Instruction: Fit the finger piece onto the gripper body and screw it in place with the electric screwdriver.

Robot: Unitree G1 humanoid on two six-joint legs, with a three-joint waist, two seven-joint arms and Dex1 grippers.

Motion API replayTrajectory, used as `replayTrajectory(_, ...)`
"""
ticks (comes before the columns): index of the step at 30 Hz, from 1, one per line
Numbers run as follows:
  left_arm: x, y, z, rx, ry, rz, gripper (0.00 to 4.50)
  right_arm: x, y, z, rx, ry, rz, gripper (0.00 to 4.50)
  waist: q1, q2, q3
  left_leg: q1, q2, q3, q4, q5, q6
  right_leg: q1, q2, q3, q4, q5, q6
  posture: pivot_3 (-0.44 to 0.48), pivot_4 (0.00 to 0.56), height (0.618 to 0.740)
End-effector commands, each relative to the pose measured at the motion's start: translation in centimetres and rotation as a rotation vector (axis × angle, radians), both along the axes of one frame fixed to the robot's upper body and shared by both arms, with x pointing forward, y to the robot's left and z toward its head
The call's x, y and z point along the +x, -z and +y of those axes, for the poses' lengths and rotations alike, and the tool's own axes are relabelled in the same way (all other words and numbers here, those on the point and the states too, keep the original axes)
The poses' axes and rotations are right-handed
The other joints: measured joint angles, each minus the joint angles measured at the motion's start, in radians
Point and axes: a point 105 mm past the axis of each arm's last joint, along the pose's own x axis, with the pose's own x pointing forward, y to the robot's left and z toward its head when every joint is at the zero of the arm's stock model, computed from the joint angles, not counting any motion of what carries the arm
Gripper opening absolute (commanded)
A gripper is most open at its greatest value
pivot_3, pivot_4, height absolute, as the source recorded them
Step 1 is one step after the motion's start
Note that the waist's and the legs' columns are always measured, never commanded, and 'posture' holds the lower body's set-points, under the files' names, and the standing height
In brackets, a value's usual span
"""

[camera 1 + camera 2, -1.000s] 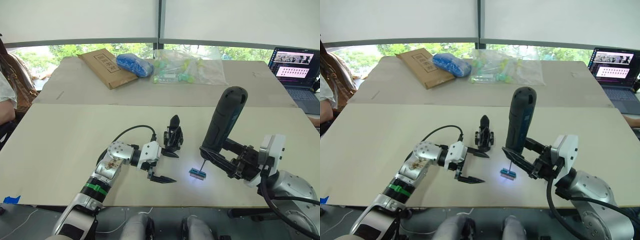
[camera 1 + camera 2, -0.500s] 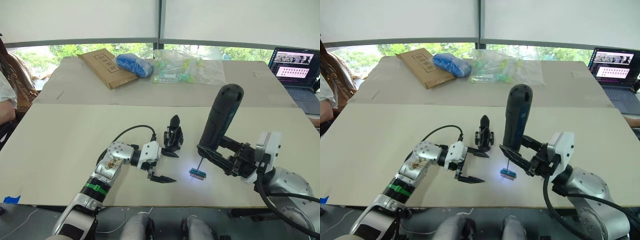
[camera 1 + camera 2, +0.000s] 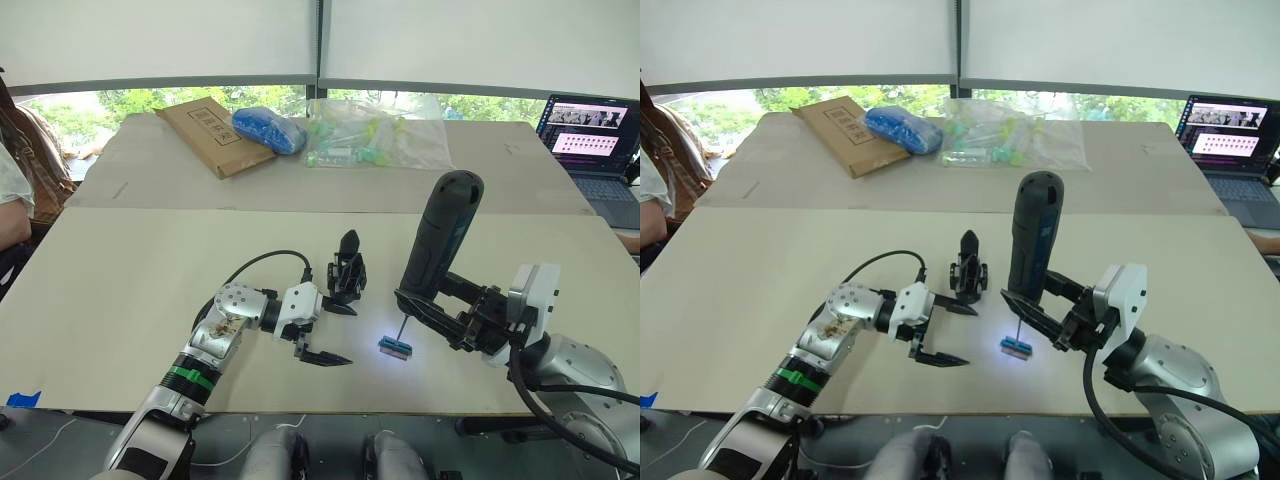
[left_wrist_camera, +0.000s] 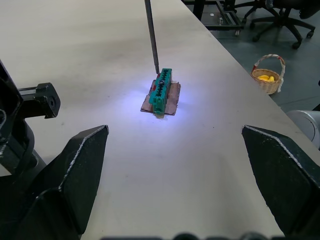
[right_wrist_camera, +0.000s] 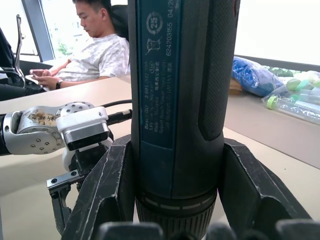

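Right fingers [image 3: 425, 310] clamp electric screwdriver [image 3: 438, 238] | left fingers [image 3: 338, 333] open | green block [image 3: 394, 347] under bit

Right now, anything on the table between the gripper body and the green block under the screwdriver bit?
No. The eye views show bare table between the gripper body and the green block. The left gripper sits open just beside that stretch.

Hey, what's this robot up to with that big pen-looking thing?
Its right gripper holds an electric screwdriver upright, the lit bit touching a small green block on the table. The left gripper hovers open above the table beside the small black gripper body, which stands untouched. A person sits at the table's far left.
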Motion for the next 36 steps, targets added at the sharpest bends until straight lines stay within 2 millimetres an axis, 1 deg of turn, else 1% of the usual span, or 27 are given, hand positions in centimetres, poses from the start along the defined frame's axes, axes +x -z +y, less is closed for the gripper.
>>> replayTrajectory(1,0.18,-0.98,-0.36,-0.013,0.017,-0.047,4.5,-0.5,-1.23,0.12,0.011,-0.015,-0.062,1.91,0.0,0.0,0.0,0.0,0.0,0.0,0.0,0.0,0.0,0.0,0.0,0.0,0.0,0.0,0.0,0.0,0.15,0.732)
replayTrajectory(25,0.19,-1.05,-0.42,-0.013,0.015,-0.052,4.5,-0.48,-0.69,-0.04,0.007,-0.02,-0.058,1.91,0.0,0.0,0.0,0.0,0.0,0.0,0.0,0.0,0.0,0.0,0.0,0.0,0.0,0.0,0.0,0.0,0.15,0.732)
replayTrajectory(36,0.33,-1.11,-0.42,-0.012,0.009,-0.058,4.5,-0.62,-0.75,-0.09,0.001,-0.026,-0.062,1.91,0.0,0.0,0.0,0.0,0.0,0.0,0.0,0.0,0.0,0.0,0.0,0.0,0.0,0.0,0.0,0.0,0.15,0.732)
